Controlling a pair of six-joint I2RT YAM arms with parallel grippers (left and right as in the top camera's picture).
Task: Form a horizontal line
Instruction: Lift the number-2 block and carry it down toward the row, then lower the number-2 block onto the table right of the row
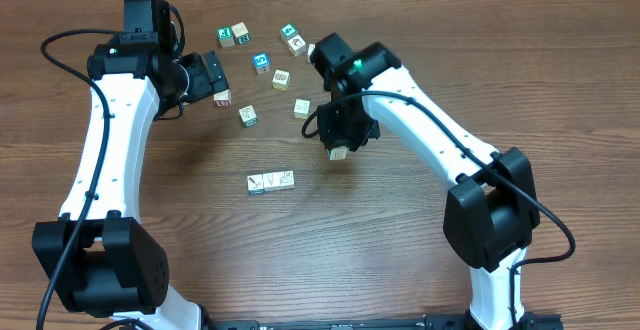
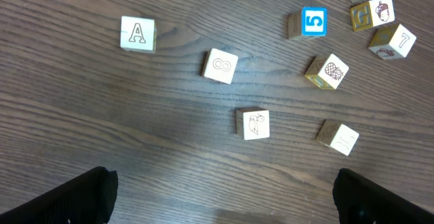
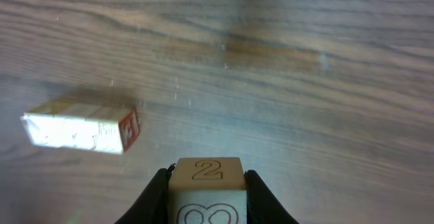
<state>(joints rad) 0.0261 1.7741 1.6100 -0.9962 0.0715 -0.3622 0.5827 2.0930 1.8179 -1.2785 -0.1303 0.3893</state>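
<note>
A short row (image 1: 270,181) of what looks like three cubes lies mid-counter (image 1: 350,260), the right pincer (image 1: 339,151) clamps a numbered cube (image 3: 206,180) near its end, not yet added, and the left pincer (image 1: 214,77) gapes wide and empty by the loose cubes (image 1: 281,78).

The brown wood-grain tabletop (image 1: 400,260) is evenly lit from above with soft shadows cast, while the pale row of wooden cubes (image 3: 78,130) is rendered overexposed (and blurred).
</note>
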